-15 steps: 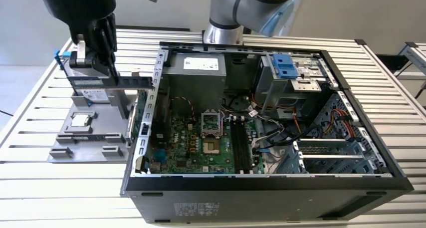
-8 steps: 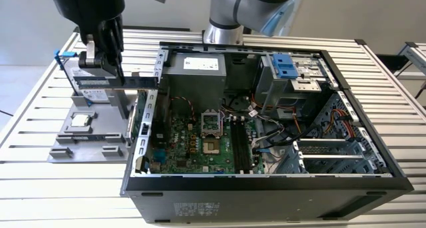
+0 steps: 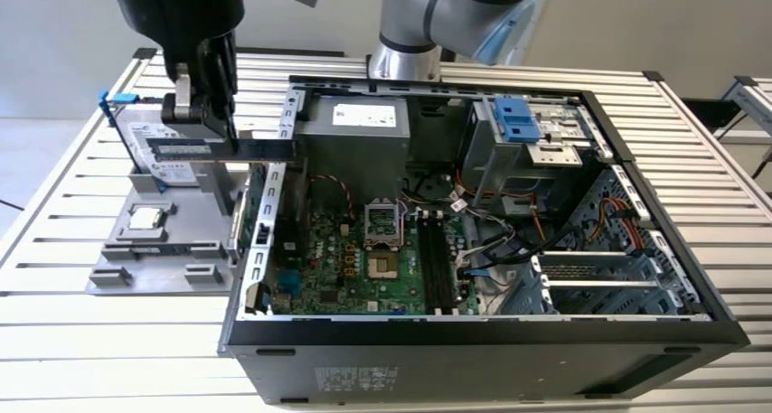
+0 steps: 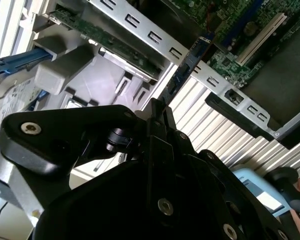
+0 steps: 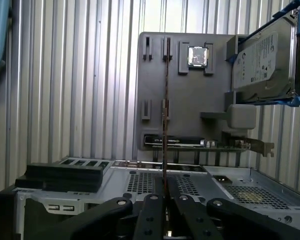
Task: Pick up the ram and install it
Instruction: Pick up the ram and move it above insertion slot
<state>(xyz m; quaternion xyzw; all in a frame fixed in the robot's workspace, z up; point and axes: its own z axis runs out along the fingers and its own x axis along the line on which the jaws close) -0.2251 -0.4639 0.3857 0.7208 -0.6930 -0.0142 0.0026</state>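
Pincer: closed on the ram; the pincer clamps the ram near its middle, its fingertips pressed on the board's two flat faces
Ram, place: off the grey tray and held level above it, with one end reaching the wall of the case at the exterior view's left
Ram to pincer: it lies level across the fingertips, sticking out to both sides; the ram shows edge-on in the first wrist view and as a blue-green strip in the second wrist view
Handling: judged light, thin and stiff; likely to crack if bent or twisted; chips and contact edge best left untouched
Hold: by the flat faces near the middle, as now; the overhang is about equal on both sides
Slots: dark slots inside the case, well apart from the ram
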